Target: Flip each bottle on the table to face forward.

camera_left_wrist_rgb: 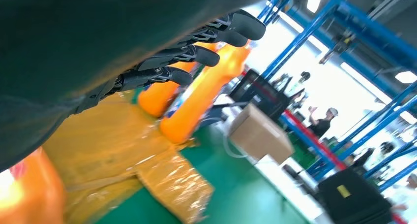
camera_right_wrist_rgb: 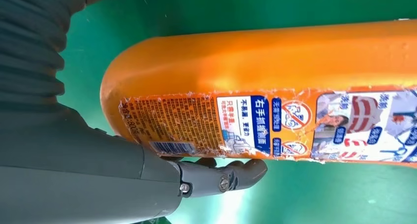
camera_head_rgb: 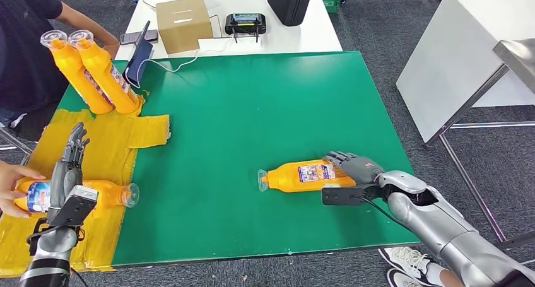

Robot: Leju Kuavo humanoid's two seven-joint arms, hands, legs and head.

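Your right hand (camera_head_rgb: 353,167) lies at the base end of the bottle on the green mat (camera_head_rgb: 303,176). The right wrist view shows the thumb (camera_right_wrist_rgb: 231,175) beside the label side and the ribbed cover against the rounded base. The fingers on the far side have not closed round it, so treat the grasp as not yet made. That bottle lies on its side near the front of the worktop (camera_head_rgb: 252,110), cap pointing to your left, printed label uppermost.

Your left hand (camera_head_rgb: 70,158) is held flat with fingers straight and apart, holding nothing. It hangs over the near bottle (camera_head_rgb: 94,193), which lies on its side on the yellow sheet (camera_head_rgb: 132,135) with its cap toward the mat. A person's hand (camera_head_rgb: 14,185) rests on the base end of that bottle.

Further out, two standing bottles (camera_head_rgb: 94,72) stand upright and touching each other at the far left corner, on the yellow sheet. Their labels are too small to read for facing.

Assessment: the task looks partly done at most. Two bottles stand upright and may be finished; two lie down and are open items. The mat bottle is not yet in hand, lifted or turned. The near bottle is shared with the person, so expect interference there.
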